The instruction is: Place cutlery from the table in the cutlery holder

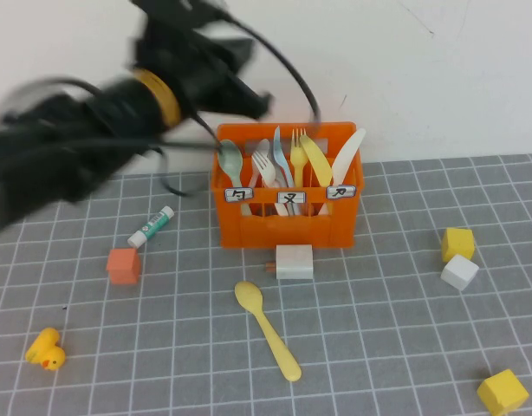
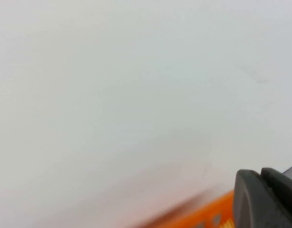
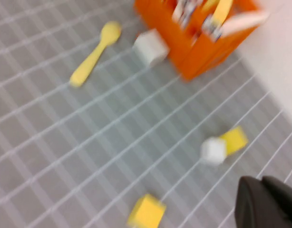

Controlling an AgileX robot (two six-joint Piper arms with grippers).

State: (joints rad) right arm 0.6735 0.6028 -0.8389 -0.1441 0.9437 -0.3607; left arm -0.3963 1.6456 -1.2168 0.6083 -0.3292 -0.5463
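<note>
The orange cutlery holder (image 1: 288, 221) stands at the back of the grey tiled table (image 1: 379, 329). Upright in it are a mint-green spoon, a white fork, a pale blue-grey knife (image 1: 279, 154), yellow pieces and a white knife. A yellow spoon (image 1: 266, 329) lies flat on the table in front of the holder, its bowl toward the holder. My left gripper (image 1: 253, 102) hangs above the holder's left back corner, shut with nothing in it; its wrist view shows the closed fingertips (image 2: 248, 190) over the holder's rim (image 2: 203, 216). My right gripper (image 3: 261, 183) is shut and empty, high over the table's right side.
A white block (image 1: 294, 261) sits against the holder's front. An orange cube (image 1: 123, 264), a glue stick (image 1: 152, 227) and a yellow duck (image 1: 45, 349) lie on the left. One white cube (image 1: 459, 272) and two yellow cubes (image 1: 457, 243) (image 1: 502, 391) lie on the right.
</note>
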